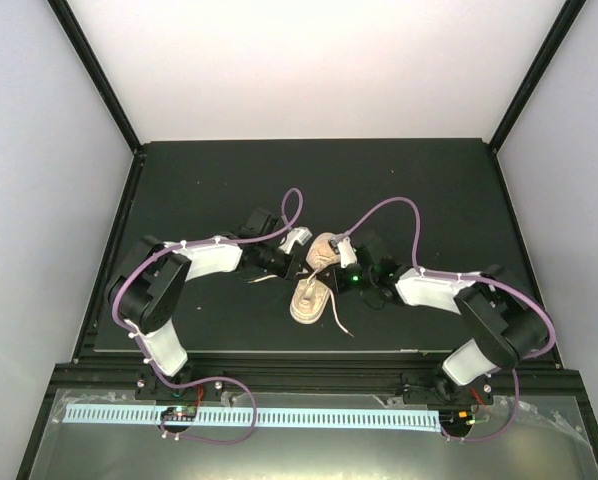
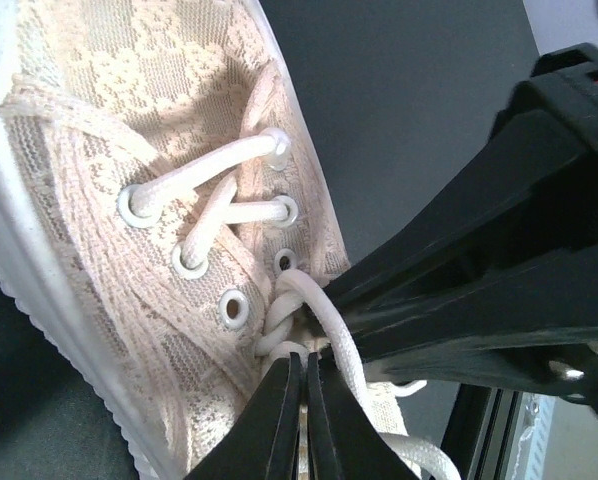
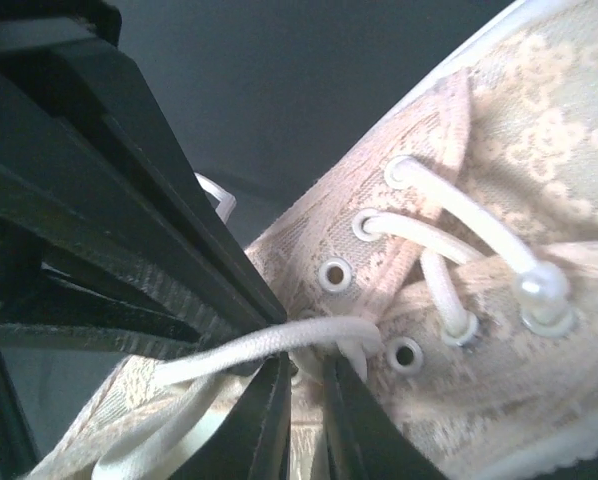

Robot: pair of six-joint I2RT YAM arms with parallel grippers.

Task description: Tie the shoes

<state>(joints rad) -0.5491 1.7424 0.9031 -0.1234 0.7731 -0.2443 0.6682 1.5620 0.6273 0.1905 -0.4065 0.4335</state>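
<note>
Each black gripper fills much of the other's wrist view. The sneaker (image 1: 324,250) lies mid-mat (image 1: 429,190) between them. The left gripper (image 2: 301,358) is pinched tight on the laces (image 2: 314,310). The right gripper (image 3: 304,365) is nearly closed around a lace. The mat is dark and matte, the walls (image 1: 329,60) white. The sneaker is lacy fabric with metal eyelets (image 2: 234,305) and a ribbed pale sole (image 2: 54,335).

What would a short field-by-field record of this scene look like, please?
Shoe: beige, lying on the dark table between the two arms
Left fingers: shut on the lace
Right fingers: nearly together at the lace, grip unclear
Bow: none visible
</note>
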